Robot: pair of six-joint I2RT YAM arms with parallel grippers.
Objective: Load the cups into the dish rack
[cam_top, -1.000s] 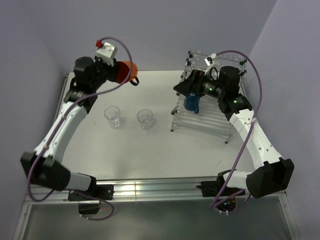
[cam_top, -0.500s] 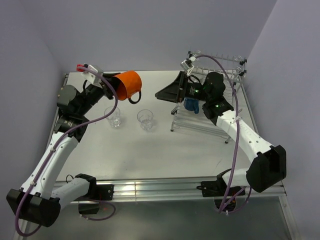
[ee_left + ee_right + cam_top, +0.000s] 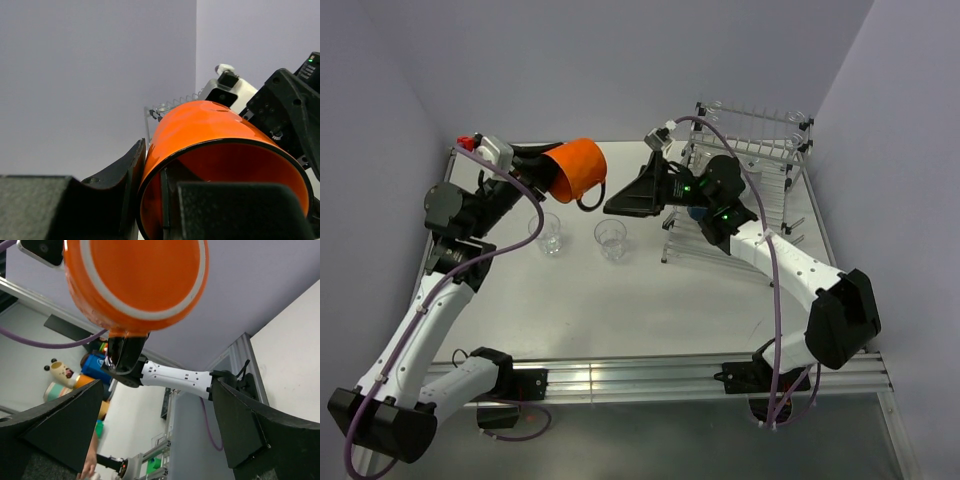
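Since approx. 1 s earlier, the right gripper [image 3: 618, 205] was swung left, off the dish rack [image 3: 775, 170] & away from the blue mug [image 3: 696, 211], which was left in the rack's near-left part. The orange mug [image 3: 576, 166] was brought inward & a bit nearer by the left arm.

The orange mug was held in the air on its side by the left gripper [image 3: 545, 165], clamped on the mug's wall w/ one finger inside the rim & one outside. Its base was turned toward the right gripper, whose jaws were spread wide, nothing between them, just beside the mug. A handover was probably intended, since the rack sat on the right arm's side.

Counted: 1 orange mug (airborne), 1 blue mug (in rack), 2 clear tumblers [image 3: 547, 233] upright on the table [image 3: 620, 300], near each other but apart; 1 rack. So 4 cups were seen in the work cell, 1 loaded; other cups could be made out outside it.
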